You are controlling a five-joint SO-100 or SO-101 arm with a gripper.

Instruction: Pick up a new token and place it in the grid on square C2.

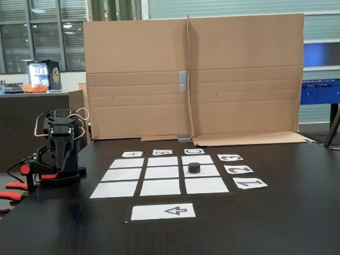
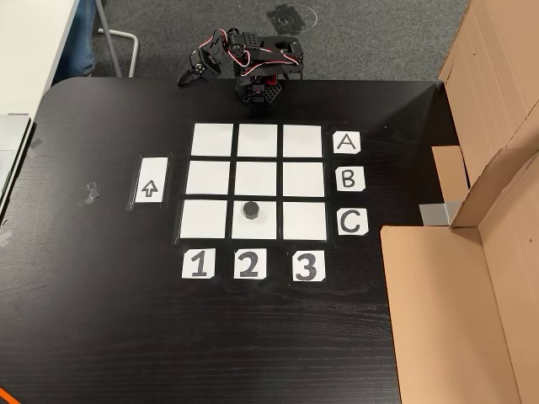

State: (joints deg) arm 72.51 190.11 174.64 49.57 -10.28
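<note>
Token [image 2: 250, 209] on square C2 [image 2: 254, 231], cards' letters legible from above

token [image 2: 250, 209] on square C2 [image 2: 254, 220] | grid [image 2: 212, 140] | arm folded at table's [image 2: 101, 320] far edge

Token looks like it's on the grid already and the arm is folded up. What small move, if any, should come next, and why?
Probably none beyond holding the rest pose. In a fixed view the token sits inside square C2, in line with the C card and the 2 card. The arm is folded at the table's edge, apart from the grid. Its tool's jaws are closed and empty.
</note>
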